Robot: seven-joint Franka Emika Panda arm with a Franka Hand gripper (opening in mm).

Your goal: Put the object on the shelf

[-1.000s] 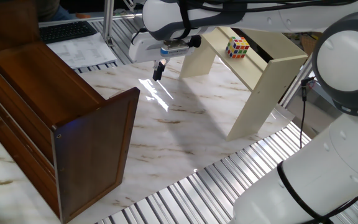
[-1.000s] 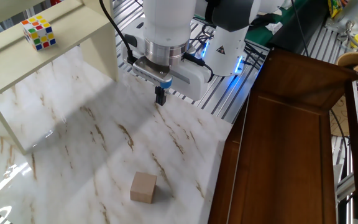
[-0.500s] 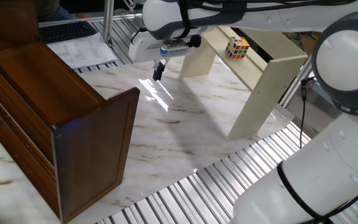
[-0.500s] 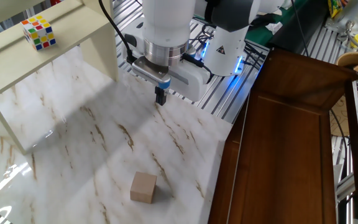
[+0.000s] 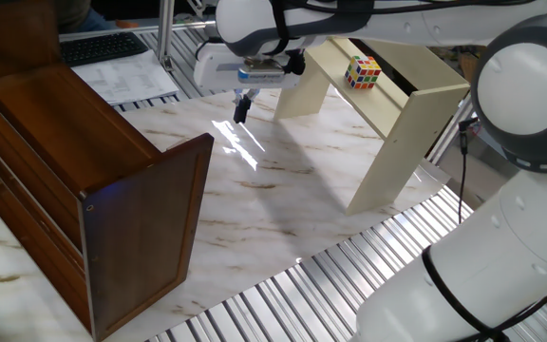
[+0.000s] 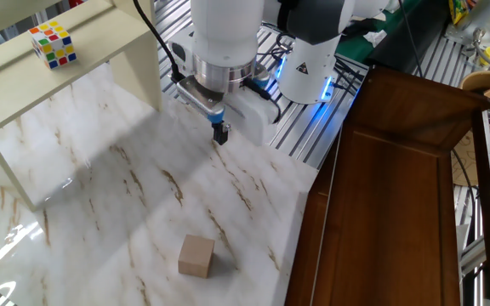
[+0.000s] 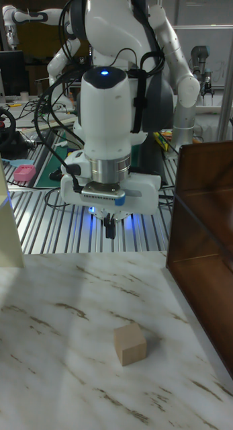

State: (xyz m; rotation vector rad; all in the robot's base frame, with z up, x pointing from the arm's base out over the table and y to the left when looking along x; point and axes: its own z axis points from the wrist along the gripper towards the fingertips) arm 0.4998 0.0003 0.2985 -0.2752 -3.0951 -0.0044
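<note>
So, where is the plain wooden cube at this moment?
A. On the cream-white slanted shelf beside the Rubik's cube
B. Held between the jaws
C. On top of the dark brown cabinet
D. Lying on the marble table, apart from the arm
D: the wooden cube sits alone on the marble table, while the gripper hangs well away from it near the table's far edge, its jaws together and holding nothing.

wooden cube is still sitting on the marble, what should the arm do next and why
Probably carry the gripper across the table until it is above the wooden cube, then open the jaws. The gripper hangs near the table's far edge with its jaws together and nothing in them, while the cube lies apart from it, close beside the dark shelf.
</note>
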